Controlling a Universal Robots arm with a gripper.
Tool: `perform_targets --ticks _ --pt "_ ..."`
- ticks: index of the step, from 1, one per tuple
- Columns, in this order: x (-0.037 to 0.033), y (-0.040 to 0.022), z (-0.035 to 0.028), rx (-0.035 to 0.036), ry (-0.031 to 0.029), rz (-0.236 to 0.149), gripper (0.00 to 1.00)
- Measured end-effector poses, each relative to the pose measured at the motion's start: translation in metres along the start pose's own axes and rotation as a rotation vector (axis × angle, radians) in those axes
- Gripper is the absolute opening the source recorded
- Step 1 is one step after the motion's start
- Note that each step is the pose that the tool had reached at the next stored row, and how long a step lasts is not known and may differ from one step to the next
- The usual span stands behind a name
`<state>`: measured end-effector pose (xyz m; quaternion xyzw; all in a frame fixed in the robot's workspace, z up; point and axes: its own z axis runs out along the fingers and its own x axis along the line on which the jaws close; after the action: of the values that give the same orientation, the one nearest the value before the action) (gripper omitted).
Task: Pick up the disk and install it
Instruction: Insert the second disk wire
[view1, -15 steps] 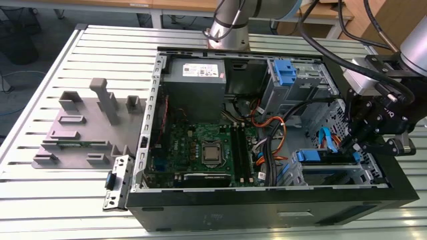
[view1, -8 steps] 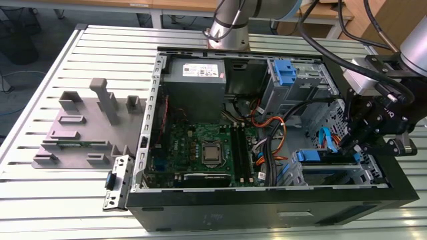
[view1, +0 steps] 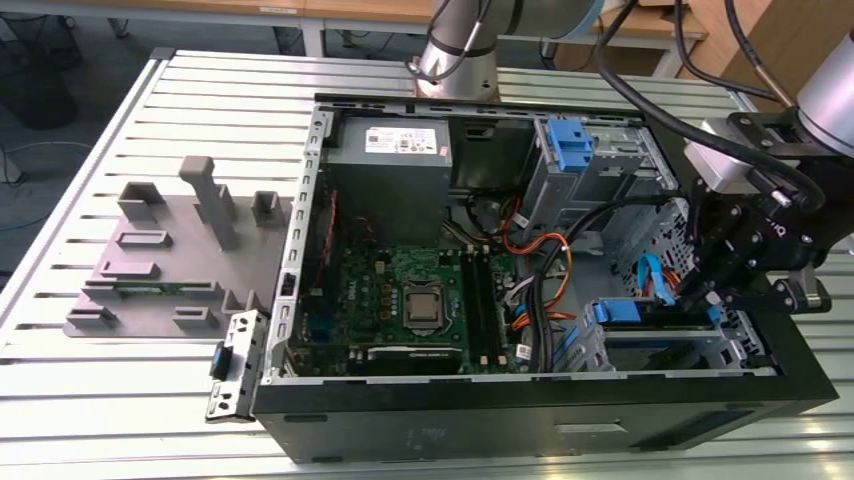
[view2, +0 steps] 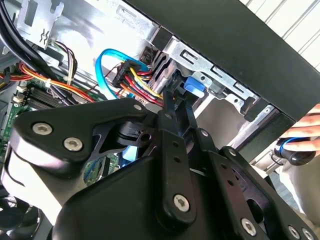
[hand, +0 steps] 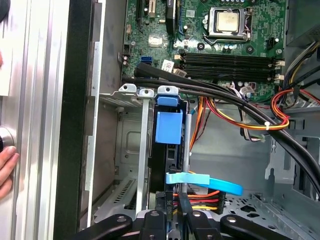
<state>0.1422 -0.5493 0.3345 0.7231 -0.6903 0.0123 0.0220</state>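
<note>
So my gripper (hand: 172, 210) is down inside the open PC case (view1: 534, 420), in the drive cage (hand: 130, 150) at the case's front corner. The fingers (view2: 176, 107) are pinched narrow on the back edge of the disk (hand: 170, 165), which sits on edge in its slot with the blue carrier tab (hand: 168, 127) facing the motherboard (hand: 210, 35). The cable bundle (hand: 225, 97) runs just beside it, hence the thin grip.

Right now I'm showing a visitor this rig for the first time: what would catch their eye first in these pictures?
The opened computer case on the slatted table, green motherboard bare in its middle. Next, the black gripper reaching into the drive cage at the exterior view's right, its fingers closed on the disk, which stands on edge in its slot. A bright blue cable curls beside it.
</note>
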Motion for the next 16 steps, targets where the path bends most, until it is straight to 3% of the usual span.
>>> perform_targets --ticks 16 --pt "-0.0002 0.0024 0.0002 -0.0004 -0.0034 0.012 0.24"
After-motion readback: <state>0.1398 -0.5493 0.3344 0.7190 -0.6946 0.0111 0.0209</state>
